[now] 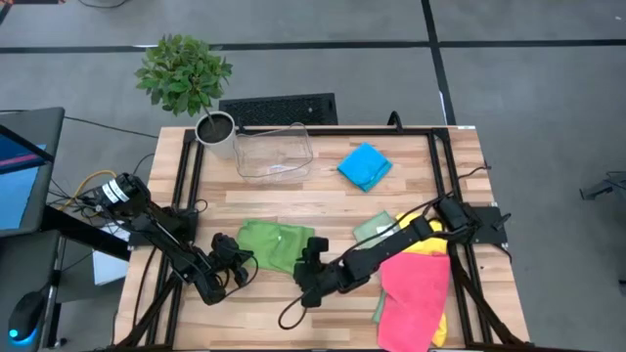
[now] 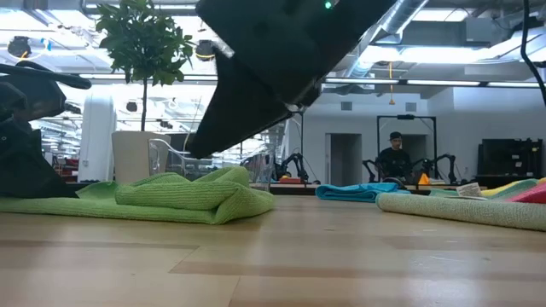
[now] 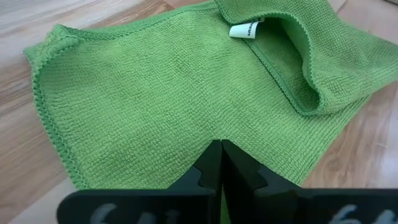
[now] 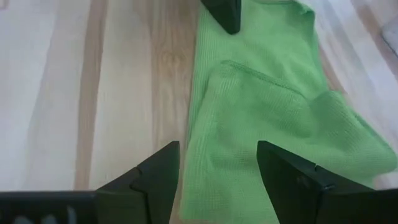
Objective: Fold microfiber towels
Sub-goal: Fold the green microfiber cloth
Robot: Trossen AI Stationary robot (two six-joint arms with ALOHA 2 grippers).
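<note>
Mid-fold on green towel [image 1: 272, 244]: left pincer [image 3: 221, 163] clenched at its edge, right pincer [image 4: 217, 168] released above; next, pinch loose edge.

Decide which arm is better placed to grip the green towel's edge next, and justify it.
Probably the right: its claw is open astride the green towel's edge. The left claw is shut at the opposite edge.

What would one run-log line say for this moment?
left gripper shut, at bright green towel's edge | right gripper open, over same towel | towel partly folded
</note>
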